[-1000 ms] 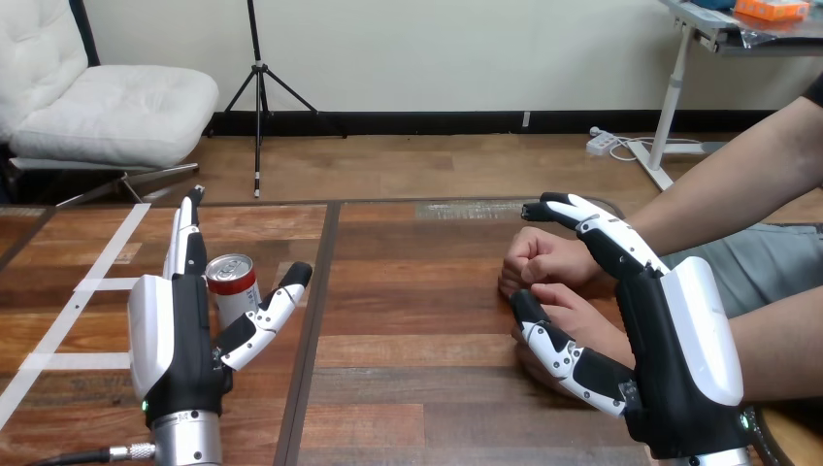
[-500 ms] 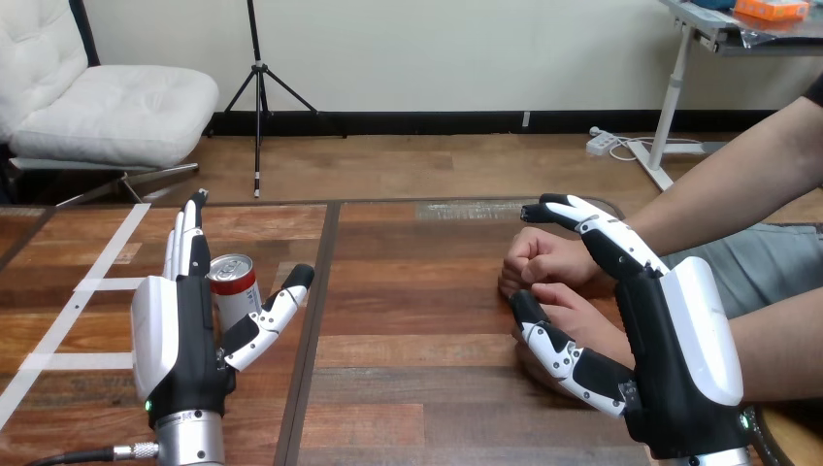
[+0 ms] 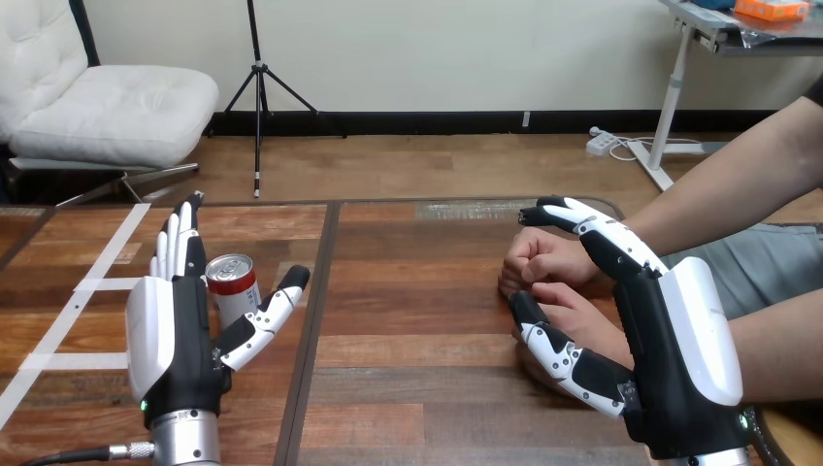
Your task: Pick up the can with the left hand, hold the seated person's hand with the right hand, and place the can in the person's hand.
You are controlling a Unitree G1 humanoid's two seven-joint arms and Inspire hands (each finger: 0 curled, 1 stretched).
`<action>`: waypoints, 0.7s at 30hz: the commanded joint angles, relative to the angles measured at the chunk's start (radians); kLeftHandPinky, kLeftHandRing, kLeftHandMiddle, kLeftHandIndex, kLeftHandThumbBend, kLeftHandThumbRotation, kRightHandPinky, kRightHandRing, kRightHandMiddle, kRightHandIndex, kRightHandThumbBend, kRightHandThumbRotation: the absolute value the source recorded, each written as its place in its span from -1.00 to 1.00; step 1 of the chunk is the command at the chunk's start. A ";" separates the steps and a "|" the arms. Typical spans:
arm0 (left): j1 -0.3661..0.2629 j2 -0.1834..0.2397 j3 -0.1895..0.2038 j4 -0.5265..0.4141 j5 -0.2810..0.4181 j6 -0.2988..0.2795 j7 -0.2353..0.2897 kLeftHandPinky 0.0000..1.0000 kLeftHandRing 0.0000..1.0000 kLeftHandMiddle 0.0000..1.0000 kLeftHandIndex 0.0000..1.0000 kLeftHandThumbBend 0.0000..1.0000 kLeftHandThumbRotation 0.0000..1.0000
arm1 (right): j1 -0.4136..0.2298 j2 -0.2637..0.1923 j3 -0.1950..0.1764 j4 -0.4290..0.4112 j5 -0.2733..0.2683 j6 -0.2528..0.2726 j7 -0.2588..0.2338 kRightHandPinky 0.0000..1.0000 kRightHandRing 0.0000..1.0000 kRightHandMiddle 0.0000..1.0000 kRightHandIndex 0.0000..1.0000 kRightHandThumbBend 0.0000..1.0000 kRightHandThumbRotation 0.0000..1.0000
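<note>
My left hand (image 3: pixel 175 330) stands open near the desk's (image 3: pixel 417 291) left edge, fingers (image 3: pixel 180 243) straight, thumb out. The red can (image 3: pixel 233 286) stands upright between them, ungripped, its print too small to read. White tape strips (image 3: pixel 58 325) cross the dark wooden planks there. At the right edge my right hand (image 3: pixel 679 359) is spread wide: fingers reach over the person's upper fist (image 3: pixel 537 260), thumb before the lower hand (image 3: pixel 579 316), not closed on either.

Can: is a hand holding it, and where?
No. The can stands ungripped between fingers and thumb of the open left hand; the right hand lies open beside the person's hands.
</note>
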 commanded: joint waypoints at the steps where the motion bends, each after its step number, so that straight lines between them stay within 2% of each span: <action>1: -0.061 0.030 0.003 -0.049 -0.003 0.002 0.010 0.95 0.99 0.98 0.93 0.48 -0.01 | -0.055 -0.013 -0.006 -0.007 0.004 -0.015 -0.005 0.66 0.67 0.65 0.48 -0.23 -1.00; 21: -0.088 0.053 0.003 -0.017 -0.009 -0.001 0.008 0.91 0.97 0.96 0.91 0.43 -0.11 | -0.056 -0.013 -0.002 -0.003 0.003 -0.020 -0.006 0.67 0.68 0.66 0.48 -0.22 -1.00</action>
